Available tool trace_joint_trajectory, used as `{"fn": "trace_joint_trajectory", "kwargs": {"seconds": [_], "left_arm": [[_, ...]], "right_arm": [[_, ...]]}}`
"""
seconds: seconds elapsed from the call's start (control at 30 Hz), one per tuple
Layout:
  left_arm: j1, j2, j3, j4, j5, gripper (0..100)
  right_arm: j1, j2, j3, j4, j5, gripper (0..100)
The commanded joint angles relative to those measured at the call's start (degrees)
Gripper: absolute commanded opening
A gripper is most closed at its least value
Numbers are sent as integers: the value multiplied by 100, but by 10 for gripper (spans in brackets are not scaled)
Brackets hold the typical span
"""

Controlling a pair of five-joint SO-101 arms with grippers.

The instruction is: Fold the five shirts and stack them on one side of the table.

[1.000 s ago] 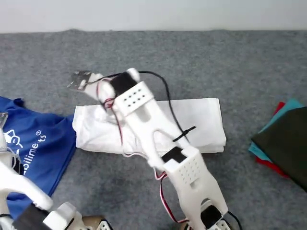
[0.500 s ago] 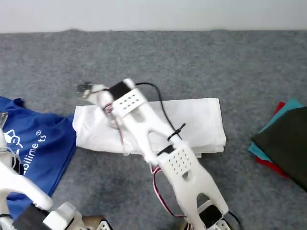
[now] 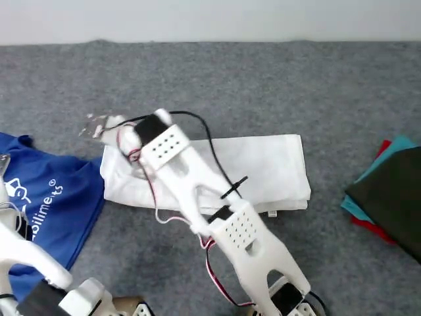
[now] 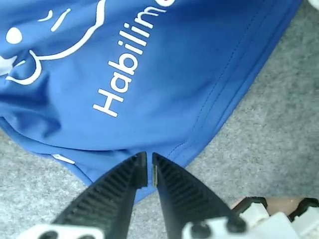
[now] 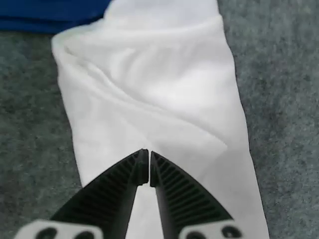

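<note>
The right gripper (image 5: 149, 160) is pinched closed on nothing, over the folded white shirt (image 3: 263, 164) mid-table. The left gripper (image 4: 149, 167) is likewise closed, above the blue shirt (image 3: 46, 191) at nine o'clock.

grey table (image 3: 296, 85), white shirt (image 3: 270, 164), blue shirt (image 3: 59, 191), stack (image 3: 388, 191)

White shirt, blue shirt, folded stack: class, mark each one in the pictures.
white shirt (image 3: 276, 164), high view, bare right half of the folded cloth.
blue shirt (image 3: 82, 191), high view, plain cloth beside the print.
folded stack (image 3: 395, 197), high view, the dark top shirt.
</note>
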Motion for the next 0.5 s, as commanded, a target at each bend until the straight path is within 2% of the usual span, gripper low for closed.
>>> {"fn": "trace_joint_trajectory", "kwargs": {"seconds": [0.0,0.13,0.23,0.47], "left_arm": [[35,-9,-180,44,-18,36],[35,-9,-180,44,-18,36],[35,-9,-180,44,-18,36],[35,-9,-189,26,-18,36]], "right_arm": [[22,-418,-299,382,-35,9],[259,-462,-220,875,-53,9],[593,-708,132,866,-431,9],[787,-1499,2242,840,-484,9]]}}
